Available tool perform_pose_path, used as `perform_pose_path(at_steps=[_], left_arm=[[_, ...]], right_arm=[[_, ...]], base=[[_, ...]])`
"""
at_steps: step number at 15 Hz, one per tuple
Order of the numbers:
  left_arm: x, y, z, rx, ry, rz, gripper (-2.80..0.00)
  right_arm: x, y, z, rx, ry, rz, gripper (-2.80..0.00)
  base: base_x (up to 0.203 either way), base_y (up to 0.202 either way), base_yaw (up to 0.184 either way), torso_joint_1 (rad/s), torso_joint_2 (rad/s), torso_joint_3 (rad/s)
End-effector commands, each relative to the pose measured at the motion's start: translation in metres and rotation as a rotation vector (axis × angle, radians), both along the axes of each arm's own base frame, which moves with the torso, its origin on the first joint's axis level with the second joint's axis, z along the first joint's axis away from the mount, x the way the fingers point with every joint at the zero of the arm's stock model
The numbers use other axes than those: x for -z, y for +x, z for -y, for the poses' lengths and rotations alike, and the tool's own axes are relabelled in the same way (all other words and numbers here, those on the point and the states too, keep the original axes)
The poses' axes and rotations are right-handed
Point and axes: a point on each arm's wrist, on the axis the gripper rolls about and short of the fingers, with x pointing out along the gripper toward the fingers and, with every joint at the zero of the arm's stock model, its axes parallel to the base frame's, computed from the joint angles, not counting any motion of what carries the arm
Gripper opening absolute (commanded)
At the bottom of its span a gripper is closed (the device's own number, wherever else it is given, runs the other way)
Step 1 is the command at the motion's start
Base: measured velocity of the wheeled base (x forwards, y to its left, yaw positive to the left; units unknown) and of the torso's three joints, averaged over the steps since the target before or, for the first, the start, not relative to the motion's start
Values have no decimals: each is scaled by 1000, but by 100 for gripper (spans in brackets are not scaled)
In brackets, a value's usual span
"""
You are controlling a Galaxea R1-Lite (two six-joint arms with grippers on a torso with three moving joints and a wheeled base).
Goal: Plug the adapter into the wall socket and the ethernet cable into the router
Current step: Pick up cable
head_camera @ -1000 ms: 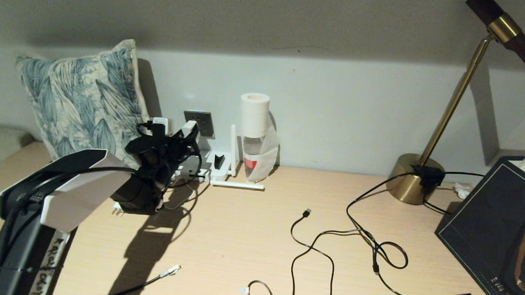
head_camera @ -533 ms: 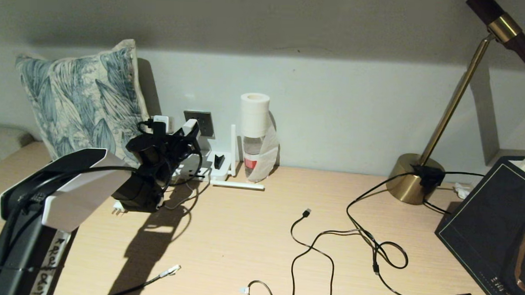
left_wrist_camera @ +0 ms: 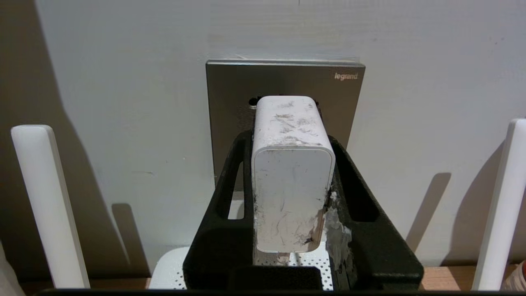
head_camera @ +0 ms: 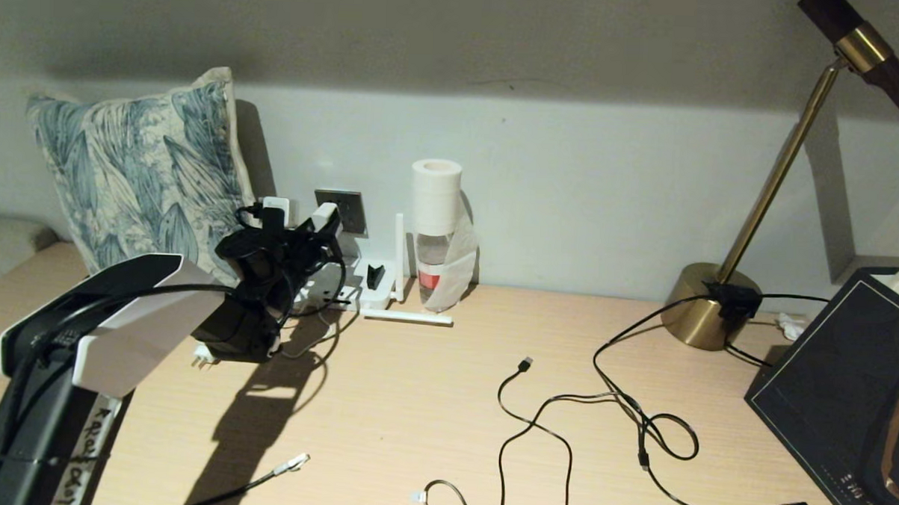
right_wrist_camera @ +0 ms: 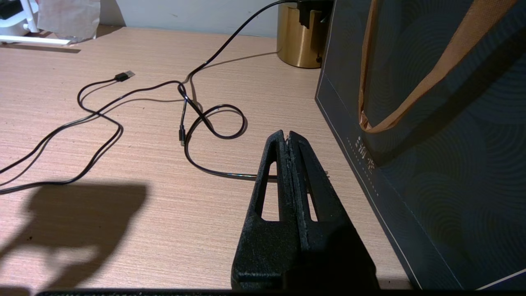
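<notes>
Legible text, this moment:

- "legrand", small pale lettering, lower case, on the grey metallic wall socket [left_wrist_camera: 283, 102], in one upper corner of the plate as seen from the left wrist view.
- Dark paper bag [right_wrist_camera: 431, 135] at the right edge of the desk: a short column of pale printed characters near its lower edge; too small to read in either view.
- Left arm [head_camera: 95, 337], near left: a white strip with handwritten dark marks runs down its side; characters not decipherable.

Nothing else legible.
</notes>
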Motion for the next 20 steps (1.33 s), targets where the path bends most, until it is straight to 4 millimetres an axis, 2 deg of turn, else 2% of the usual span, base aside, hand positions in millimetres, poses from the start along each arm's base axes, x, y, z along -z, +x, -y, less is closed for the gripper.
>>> perform_pose_path(at_steps=[1,20], left_arm=[[0,1,0,0,0,3,-280],[2,12,-4,-11,2,4,-280]], right_arm=[[0,0,0,0,0,-2,-280],[0,0,0,0,0,0,-280]], base=[[0,0,0,0,0,0],[0,0,0,0,0,0]])
